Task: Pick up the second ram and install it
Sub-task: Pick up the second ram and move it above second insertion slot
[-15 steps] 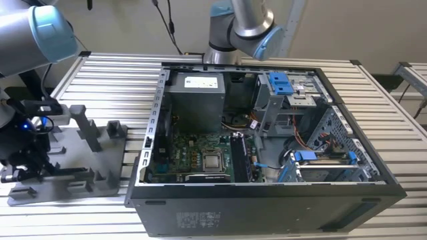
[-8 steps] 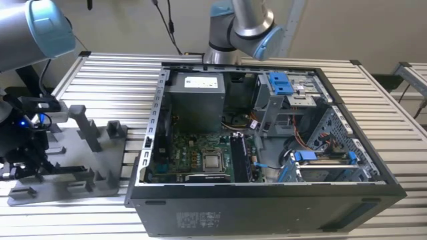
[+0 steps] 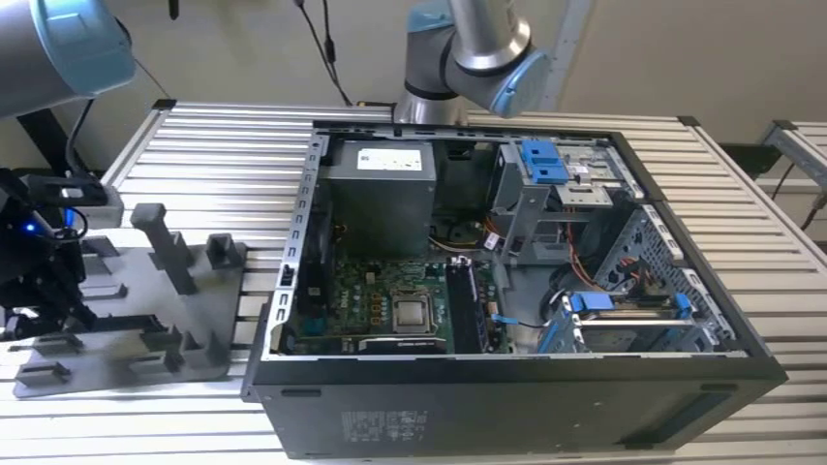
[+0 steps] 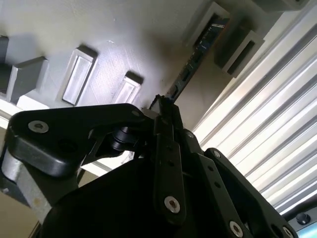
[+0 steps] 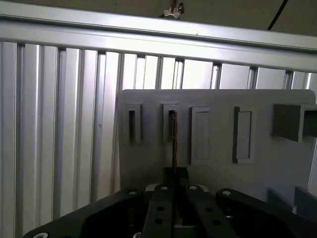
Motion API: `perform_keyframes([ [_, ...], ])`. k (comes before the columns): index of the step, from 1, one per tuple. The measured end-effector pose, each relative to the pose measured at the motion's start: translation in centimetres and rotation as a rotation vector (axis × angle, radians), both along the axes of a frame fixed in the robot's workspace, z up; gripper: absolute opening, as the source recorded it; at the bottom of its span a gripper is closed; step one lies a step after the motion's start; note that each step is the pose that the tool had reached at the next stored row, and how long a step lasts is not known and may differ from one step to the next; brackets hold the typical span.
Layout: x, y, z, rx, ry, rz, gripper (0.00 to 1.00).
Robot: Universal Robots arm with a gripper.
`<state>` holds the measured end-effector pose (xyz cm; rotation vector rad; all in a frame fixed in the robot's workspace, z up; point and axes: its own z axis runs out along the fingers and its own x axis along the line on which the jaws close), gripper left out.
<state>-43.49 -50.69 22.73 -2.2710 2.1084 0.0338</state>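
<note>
Claw [image 5: 175, 174] pinched nearly shut on the second ram [image 5: 174, 141], which is edge-on in the first wrist view with its far end at a fixture plate [image 5: 277, 168] slot. The exterior view shows an open computer case [image 3: 517, 397] on that view's right.

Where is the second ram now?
In both wrist views the second ram stands on edge in a slot of the fixture plate, its end between the gripper's closed fingers. The plate lies at the exterior view's left, beside the computer case.
</note>
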Motion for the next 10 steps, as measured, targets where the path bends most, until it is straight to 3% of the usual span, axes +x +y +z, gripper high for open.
perform_keyframes([
  [5, -0.2, 0.0, 0.89, 0.0045, -0.0014, -0.002, 0.14],
  [10, -0.39, 0.01, 1.82, 0.0133, -0.0081, -0.002, 0.14],
])
